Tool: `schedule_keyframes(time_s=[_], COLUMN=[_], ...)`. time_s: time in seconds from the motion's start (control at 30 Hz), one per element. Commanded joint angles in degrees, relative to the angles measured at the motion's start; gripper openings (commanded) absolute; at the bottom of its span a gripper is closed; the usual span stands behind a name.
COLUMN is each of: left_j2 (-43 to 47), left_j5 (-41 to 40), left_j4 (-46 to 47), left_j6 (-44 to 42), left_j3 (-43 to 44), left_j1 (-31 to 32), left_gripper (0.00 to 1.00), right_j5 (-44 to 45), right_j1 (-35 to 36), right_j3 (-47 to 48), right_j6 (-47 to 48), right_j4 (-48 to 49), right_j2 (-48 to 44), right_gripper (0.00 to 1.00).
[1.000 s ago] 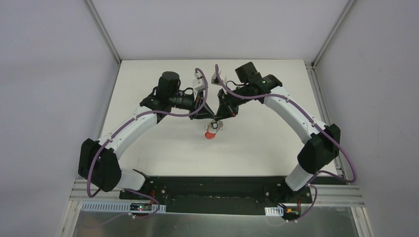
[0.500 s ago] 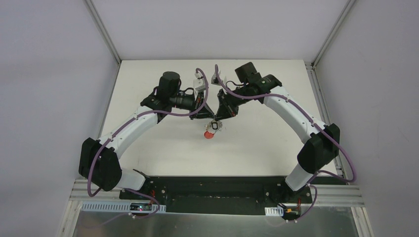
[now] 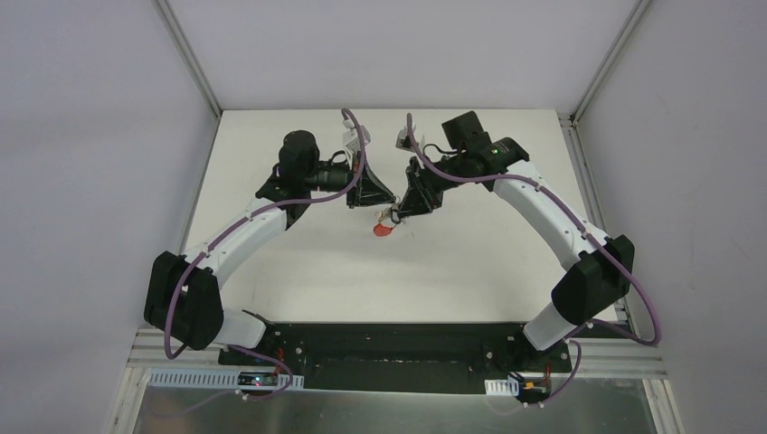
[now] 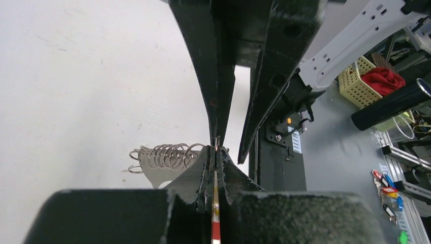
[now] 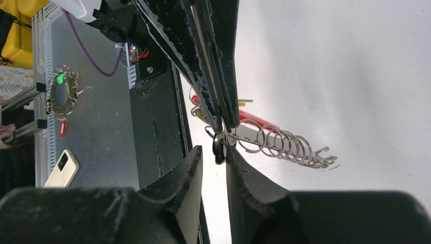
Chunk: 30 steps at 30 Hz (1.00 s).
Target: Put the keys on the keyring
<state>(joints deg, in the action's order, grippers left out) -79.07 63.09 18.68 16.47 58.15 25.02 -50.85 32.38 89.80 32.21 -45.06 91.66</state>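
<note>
Robotics laboratory, enclosed test cell. A left arm (image 3: 237, 237) and a right arm (image 3: 543, 212), white and black, are bolted to a black base plate (image 3: 398, 339) on aluminium rails (image 3: 633, 357) at the edge of a white table (image 3: 298, 271). Purple cables (image 3: 176, 298) run along the arms. Plain grey panels (image 3: 90, 136) in metal framing wall in the table. Beside it, a grey surface (image 5: 96, 127) carries a phone (image 5: 64, 168); a yellow basket (image 4: 356, 84) and coloured key tags (image 4: 386, 185) lie nearby.
</note>
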Motion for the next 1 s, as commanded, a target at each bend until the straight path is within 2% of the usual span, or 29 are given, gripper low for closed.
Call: schedule_keyframes(time_s=[0.0,0.27,0.37,0.4,0.47,0.77,0.97], left_j2=[0.9,0.8,0.4,0.2,-0.2,-1.5,-1.5], left_j5=[2.5,2.7,2.1,1.8,0.9,-1.2,-1.1], left_j4=[10.8,13.6,16.1,17.3,19.7,26.1,26.4], left_j6=[7.3,10.3,12.5,13.6,15.8,20.0,20.1], left_j3=[0.0,-0.6,-1.0,-1.2,-1.6,-3.3,-3.6], left_j1=[-0.2,-0.2,-0.2,-0.2,-0.2,-0.2,-1.2], left_gripper=[0.00,0.00,0.00,0.00,0.00,0.00,0.00], right_j5=[-2.6,-2.4,-4.0,-4.5,-5.6,-6.2,-3.7], right_j1=[-0.1,-0.1,-0.2,-0.1,-0.1,0.5,-0.1], right_j3=[-0.7,-1.2,-1.3,-1.3,-1.5,-1.2,-1.5], right_j6=[-0.1,-0.8,-1.5,-1.8,-2.1,-2.9,-2.1], right_j4=[1.9,3.1,3.7,4.0,4.2,4.7,4.1], right_j2=[-2.0,-1.8,-1.5,-1.3,-0.9,0.3,-1.5], right_gripper=[0.25,0.22,0.13,0.06,0.00,0.00,0.14])
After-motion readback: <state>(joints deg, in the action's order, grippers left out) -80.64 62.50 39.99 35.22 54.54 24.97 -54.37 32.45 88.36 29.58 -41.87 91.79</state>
